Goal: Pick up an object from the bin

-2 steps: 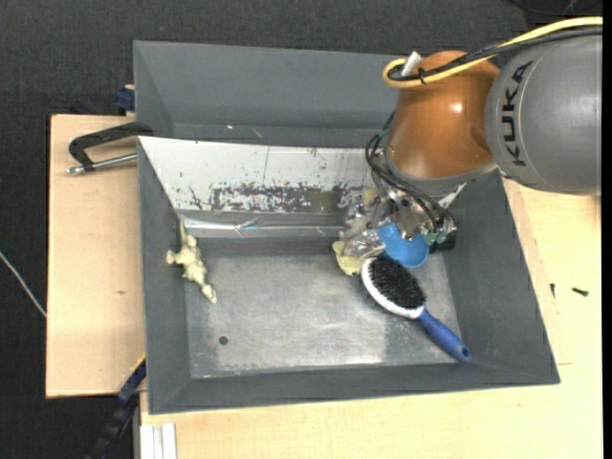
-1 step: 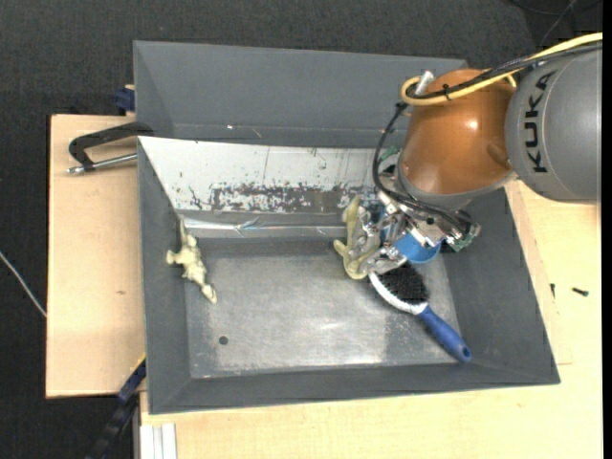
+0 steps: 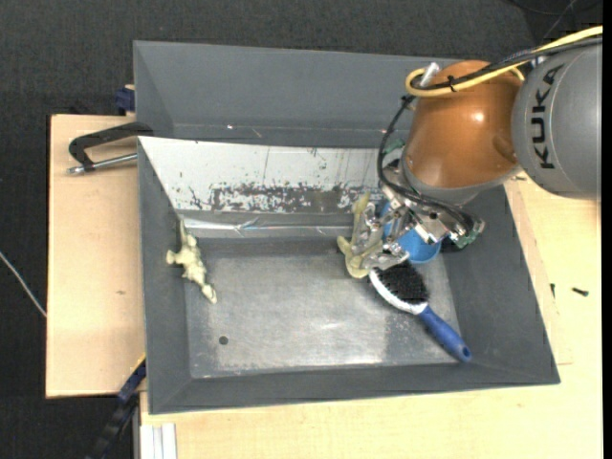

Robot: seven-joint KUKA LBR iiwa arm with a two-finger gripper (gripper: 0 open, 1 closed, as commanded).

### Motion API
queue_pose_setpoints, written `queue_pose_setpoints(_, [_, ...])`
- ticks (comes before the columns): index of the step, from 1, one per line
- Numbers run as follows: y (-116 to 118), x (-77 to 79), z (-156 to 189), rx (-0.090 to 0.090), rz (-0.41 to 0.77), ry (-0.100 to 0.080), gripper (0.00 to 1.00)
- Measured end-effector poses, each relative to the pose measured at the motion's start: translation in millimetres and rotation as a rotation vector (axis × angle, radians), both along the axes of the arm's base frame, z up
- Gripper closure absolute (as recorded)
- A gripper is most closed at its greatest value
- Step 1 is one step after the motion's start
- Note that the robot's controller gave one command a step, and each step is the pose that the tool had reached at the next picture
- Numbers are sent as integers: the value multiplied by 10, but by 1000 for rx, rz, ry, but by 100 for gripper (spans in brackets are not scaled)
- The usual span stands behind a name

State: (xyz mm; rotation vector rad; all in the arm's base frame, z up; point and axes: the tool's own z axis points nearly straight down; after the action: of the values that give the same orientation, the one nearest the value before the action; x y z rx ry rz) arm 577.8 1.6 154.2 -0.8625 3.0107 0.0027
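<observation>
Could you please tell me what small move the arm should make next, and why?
Probably a short nudge toward the brush and down: the gripper hangs just beside its black-bristled head at the right of the bin, while the cream toy figure lies far off at the left wall.

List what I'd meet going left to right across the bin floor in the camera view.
Pale toy animal figure near the left wall → gripper → black-bristled brush, its blue handle running toward the lower right.
</observation>
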Motion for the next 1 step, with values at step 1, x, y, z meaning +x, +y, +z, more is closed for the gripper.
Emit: queue_pose_setpoints(1, [-157,104,409,-2,-38,-2,100])
